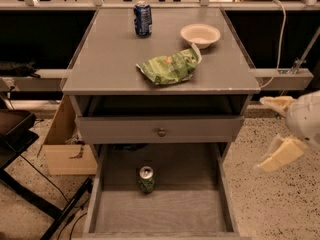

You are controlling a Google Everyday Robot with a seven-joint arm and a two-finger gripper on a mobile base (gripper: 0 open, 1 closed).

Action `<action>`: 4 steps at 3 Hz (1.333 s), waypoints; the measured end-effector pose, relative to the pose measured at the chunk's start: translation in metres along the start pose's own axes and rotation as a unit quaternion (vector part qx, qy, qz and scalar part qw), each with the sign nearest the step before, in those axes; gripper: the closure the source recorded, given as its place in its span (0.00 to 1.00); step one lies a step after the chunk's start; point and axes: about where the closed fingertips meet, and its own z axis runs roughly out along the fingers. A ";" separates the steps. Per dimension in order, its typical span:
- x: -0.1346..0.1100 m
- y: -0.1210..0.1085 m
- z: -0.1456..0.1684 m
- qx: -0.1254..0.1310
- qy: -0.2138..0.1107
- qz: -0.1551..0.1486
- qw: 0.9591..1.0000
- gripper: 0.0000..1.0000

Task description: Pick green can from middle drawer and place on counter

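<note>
camera view shows the green can (146, 178) standing upright in the open middle drawer (160, 214), towards its back. the gripper (261, 134) hangs right of the cabinet, away from the can, fingers apparently spread and holding nothing. the counter (110, 59) carries a blue can (143, 18).

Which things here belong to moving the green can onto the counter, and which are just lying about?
For the job: green can standing in the open drawer; counter; gripper, open, off to the right.
Lying about: blue can, bowl, chip bag, cardboard box.
</note>
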 end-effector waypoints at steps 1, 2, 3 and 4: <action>0.028 0.008 0.059 0.014 -0.119 0.040 0.992 0.00; 0.036 0.009 0.091 0.039 -0.234 0.055 0.970 0.00; 0.041 0.028 0.122 0.016 -0.249 0.030 0.968 0.00; 0.044 0.029 0.126 0.012 -0.242 0.027 0.970 0.00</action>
